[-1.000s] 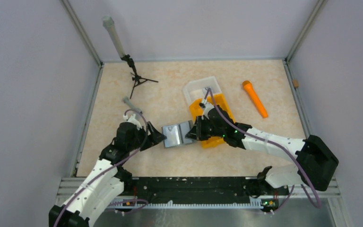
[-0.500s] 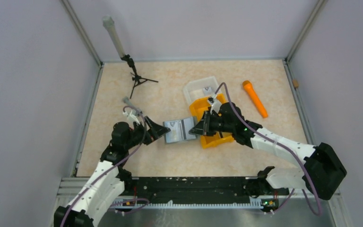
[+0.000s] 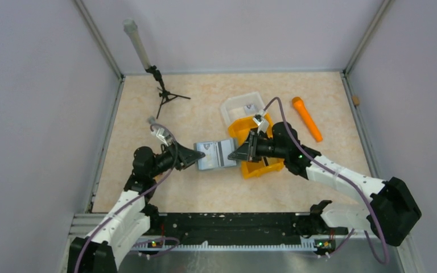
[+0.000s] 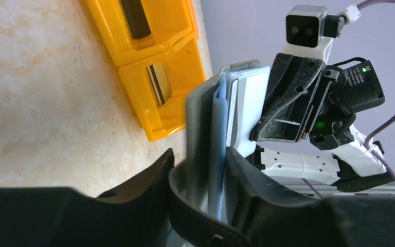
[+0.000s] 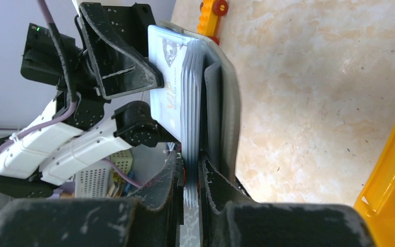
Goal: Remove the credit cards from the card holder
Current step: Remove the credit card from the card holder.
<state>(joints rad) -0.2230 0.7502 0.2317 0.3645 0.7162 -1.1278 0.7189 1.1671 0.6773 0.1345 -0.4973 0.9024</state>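
The grey card holder (image 3: pixel 215 154) hangs open above the table between my two grippers. My left gripper (image 3: pixel 196 154) is closing on its left panel; in the left wrist view (image 4: pixel 200 164) the grey holder (image 4: pixel 199 123) stands on edge between the fingers. My right gripper (image 3: pixel 236 154) is shut on the layered pale edge of the credit cards (image 5: pixel 191 103) in the right panel, with the grey cover (image 5: pixel 223 98) just outside one finger. A printed pale card (image 5: pixel 165 77) faces the left gripper. Dark cards (image 4: pixel 133 18) lie in the orange bin.
The orange two-compartment bin (image 3: pixel 260 162) sits right under my right wrist, with a clear tray (image 3: pixel 240 105) behind it. An orange microphone (image 3: pixel 307 118) lies far right. A small tripod (image 3: pixel 165 94) stands far left, and a grey stick (image 3: pixel 151 120) lies near it.
The right gripper has kept hold of the card holder and raised it off the table. The left wrist tipped up, and the right arm swung outward to the right.
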